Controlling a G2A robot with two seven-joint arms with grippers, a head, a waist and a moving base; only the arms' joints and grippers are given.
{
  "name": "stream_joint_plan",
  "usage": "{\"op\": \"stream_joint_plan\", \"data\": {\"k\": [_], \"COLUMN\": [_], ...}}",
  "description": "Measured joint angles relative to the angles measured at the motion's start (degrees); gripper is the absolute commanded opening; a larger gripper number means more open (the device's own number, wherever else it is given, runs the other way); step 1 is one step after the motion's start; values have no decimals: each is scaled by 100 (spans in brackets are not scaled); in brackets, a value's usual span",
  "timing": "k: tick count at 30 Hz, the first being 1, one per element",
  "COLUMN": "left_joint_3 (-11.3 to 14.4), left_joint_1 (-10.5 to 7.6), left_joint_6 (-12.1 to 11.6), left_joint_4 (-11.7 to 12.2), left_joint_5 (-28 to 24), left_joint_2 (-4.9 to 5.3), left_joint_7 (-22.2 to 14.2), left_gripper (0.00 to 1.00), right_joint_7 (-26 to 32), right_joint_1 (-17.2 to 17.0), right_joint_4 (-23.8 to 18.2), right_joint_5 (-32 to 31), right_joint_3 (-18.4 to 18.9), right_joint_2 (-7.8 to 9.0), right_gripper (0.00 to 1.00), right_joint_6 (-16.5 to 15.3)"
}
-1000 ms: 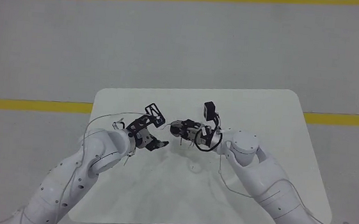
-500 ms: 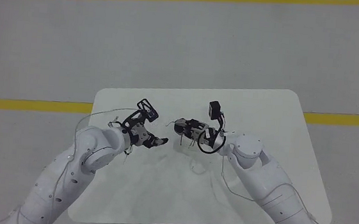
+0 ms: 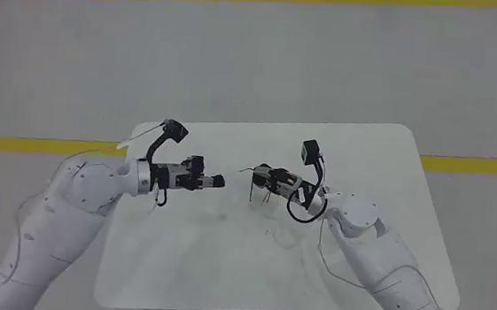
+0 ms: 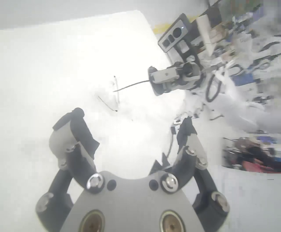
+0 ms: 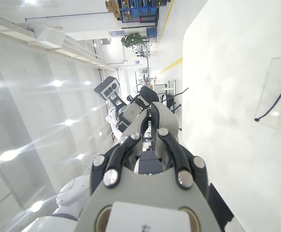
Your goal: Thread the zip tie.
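Observation:
My right gripper (image 3: 258, 175) hovers over the middle of the white table (image 3: 364, 156), shut on a thin black zip tie (image 3: 247, 169). In the right wrist view the zip tie (image 5: 178, 93) juts past the closed gripper (image 5: 151, 106) as a slim tail. My left gripper (image 3: 217, 182) hangs level a short gap away, facing the right one. In the left wrist view the left gripper (image 4: 131, 125) is open with nothing between its fingers. Farther off there, the zip tie (image 4: 131, 84) points out of the right gripper (image 4: 157, 82) toward me.
Two loose black zip ties (image 4: 116, 90) lie on the table below the grippers. A clear shallow tray (image 5: 269, 92) with one zip tie (image 5: 264, 114) rests nearby. A small speck (image 3: 268, 233) lies nearer the front. Yellow floor lines run beyond the table's far edge.
The left arm has swung outward and back, so its gripper now lies level and farther from the right one. The right gripper drifted slightly away, still holding the zip tie.

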Motion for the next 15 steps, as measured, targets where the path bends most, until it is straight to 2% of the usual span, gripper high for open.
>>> {"op": "stream_joint_plan", "data": {"k": [7,9,11,15], "left_joint_3": [0,69,88,144], "left_joint_1": [4,11,-72,-341], "left_joint_6": [0,0,0,0], "left_joint_4": [-23,-57,135,800], "left_joint_5": [21,-155,-698,-2245], "left_joint_2": [-2,-23,-44,-154], "left_joint_7": [30,-39,-279,-1127], "left_gripper": [100,100,100,100], "right_joint_7": [-5,-10,83,591], "right_joint_1": [0,-38,-60,-84], "right_joint_4": [1,6,30,183], "right_joint_5": [4,65,76,386], "right_joint_3": [-1,8,22,40], "right_joint_2": [-1,-3,4,11], "right_gripper": [0,0,0,0], "right_joint_6": [0,-73,-229,-734]}}
